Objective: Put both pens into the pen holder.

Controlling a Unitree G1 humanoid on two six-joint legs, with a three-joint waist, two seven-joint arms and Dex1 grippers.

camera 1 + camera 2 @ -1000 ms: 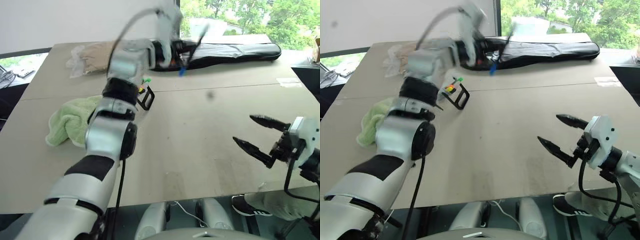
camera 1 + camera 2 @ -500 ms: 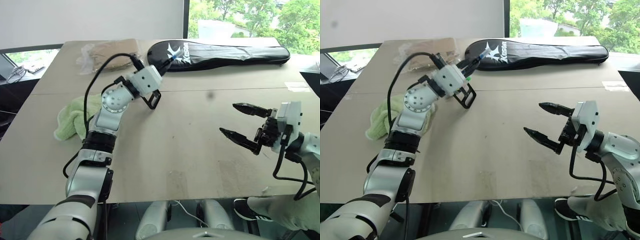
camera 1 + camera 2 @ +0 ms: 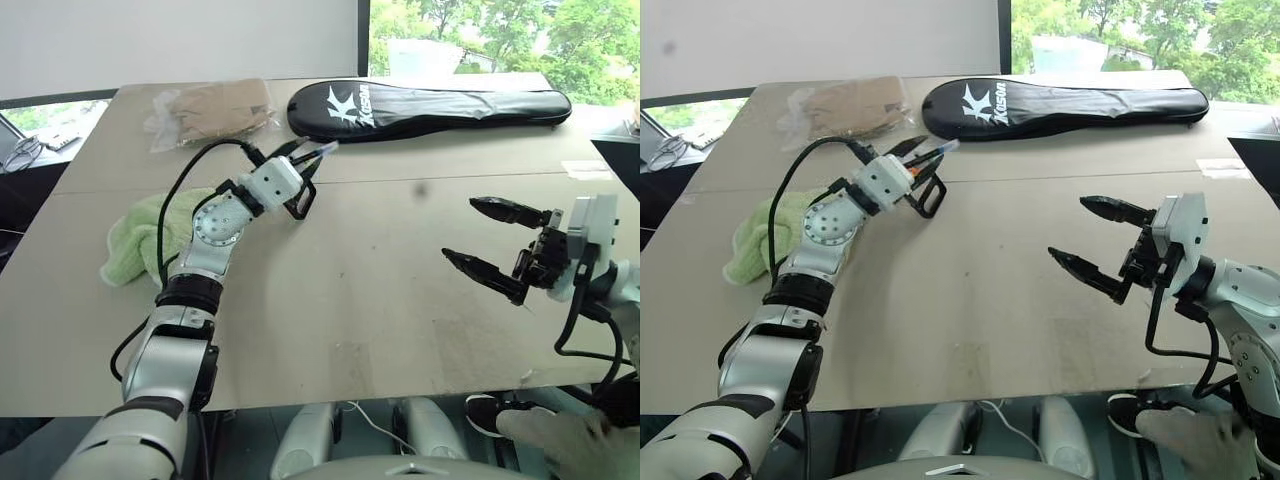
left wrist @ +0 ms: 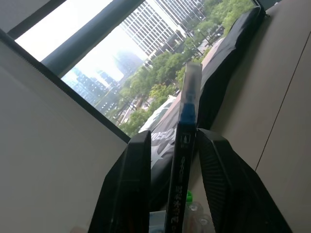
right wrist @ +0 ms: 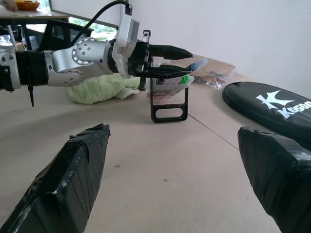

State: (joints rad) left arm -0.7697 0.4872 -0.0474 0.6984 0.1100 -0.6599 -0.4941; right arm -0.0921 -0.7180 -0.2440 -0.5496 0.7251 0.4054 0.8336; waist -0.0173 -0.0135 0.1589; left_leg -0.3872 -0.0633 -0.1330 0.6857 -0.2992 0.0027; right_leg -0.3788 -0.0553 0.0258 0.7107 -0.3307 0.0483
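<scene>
Left gripper [image 3: 923,158] over the pen holder [image 5: 168,99], blue-ended pen [image 4: 183,155] between its parted fingers, grip unclear, right gripper [image 3: 497,244] open, empty

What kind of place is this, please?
Probably an upper-floor office or lab: a large table by a window onto trees, with high-rise buildings beyond, and a racket bag lying on it.

Left arm lowers the pen to the holder

From high above the racket bag [image 3: 430,103], the left gripper [image 3: 305,158] now sits low over the pen holder [image 5: 168,99], pen [image 4: 183,155] between its fingers.
</scene>
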